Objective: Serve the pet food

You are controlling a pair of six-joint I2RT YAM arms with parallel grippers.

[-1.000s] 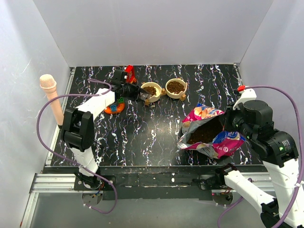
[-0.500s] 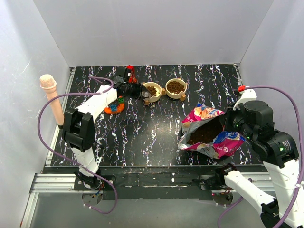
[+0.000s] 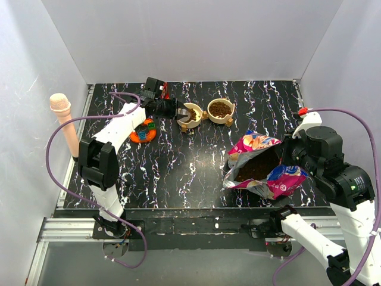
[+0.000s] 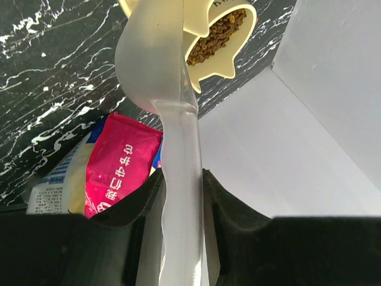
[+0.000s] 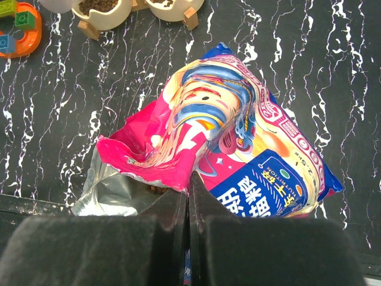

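Clamping one translucent scoop (image 4: 153, 56) by its handle, the left gripper (image 4: 181, 176) partly hides one bowl (image 3: 199, 109); the second bowl (image 4: 205, 67) shows kibble (image 4: 217, 33). The right gripper (image 5: 189, 186) is pinched on the single bag (image 5: 250, 149) at its torn edge.

Black worktop (image 3: 178, 161) veined with white, walled by pale panels on three sides. At the far middle, side by side on small wooden feet, a cream left bowl (image 3: 193, 123) and a cream right bowl (image 3: 221, 121), each with brown kibble (image 3: 221, 109) inside; further left, near the far corner, an orange ring (image 3: 136, 137) with coloured blocks (image 3: 149, 126) in it. On the right toward the near edge, standing upright with its mouth gaping, a glossy magenta-and-blue bag (image 3: 253, 143) with more kibble showing inside.
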